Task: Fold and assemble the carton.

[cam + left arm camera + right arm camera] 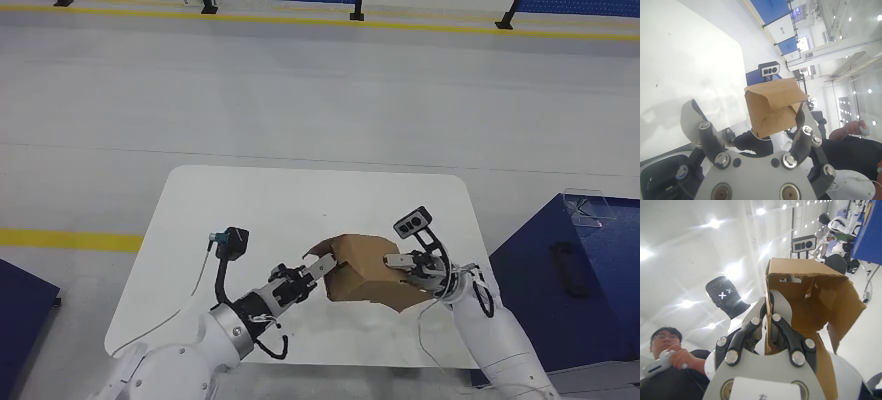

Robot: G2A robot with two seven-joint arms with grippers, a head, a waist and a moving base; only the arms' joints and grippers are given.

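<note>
At the near right part of the tabletop [250, 220], the right claw [768, 306] is clamped on the carton [810, 294]: its own wrist view shows one raw cardboard wall running edge-on between the two fingers, pinched from both sides. That same view looks into the hollow inside of the carton, with a ragged torn rim at the far wall and a loose flap hanging off the side away from the claw. From above, the right claw [400, 262] sits at the carton's [360, 265] right side, and what faces the camera there is the closed brown top and a plain side panel. The left claw [305, 275] meets the carton from the opposite side with its fingers spread wide. In the left wrist view, the left claw [745, 108] holds nothing. One dark fingertip [800, 113] lies against the edge of the carton [772, 113], where a flap folds inward. The other finger stands well apart over the white tabletop [687, 56]. This view also gives the carton's end with flaps overlapping at an angle, and its lower corner shows against the room behind rather than against the tabletop; whether any part of it rests on the surface I cannot tell. Beyond the carton each wrist view catches the other arm's camera block [769, 69] [804, 244]. A blue cabinet [570, 290] stands just past the tabletop's right edge.
</note>
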